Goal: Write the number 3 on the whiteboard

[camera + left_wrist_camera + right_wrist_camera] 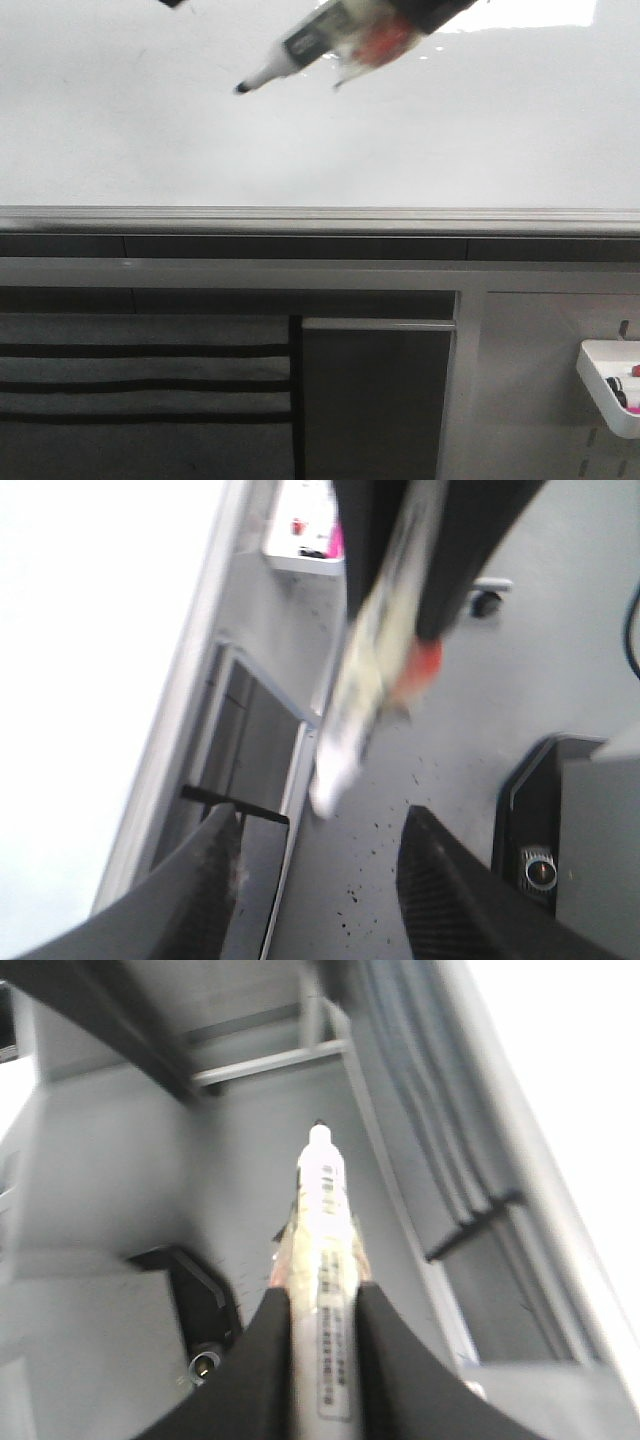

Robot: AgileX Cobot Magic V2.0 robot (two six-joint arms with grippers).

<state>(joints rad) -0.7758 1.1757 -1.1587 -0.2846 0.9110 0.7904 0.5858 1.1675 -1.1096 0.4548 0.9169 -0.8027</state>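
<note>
Right end effector (320, 1305) clamps marker (325, 1220), tip toward whiteboard (150, 130).

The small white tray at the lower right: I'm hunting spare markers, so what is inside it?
The front view shows the white tray holding something dark and something pink or red near its edge, possibly marker ends. The image edge cuts off the tray, so its remaining contents cannot be seen.

Below a grey metal rail (320, 220) stands grey cabinetry with dark horizontal bands (145, 385) on the left and a dark recessed panel (375, 400) at centre. A small white plastic tray (610, 385) hangs on the pale panel at right. The grey floor (400, 810) is speckled with black flecks.
</note>
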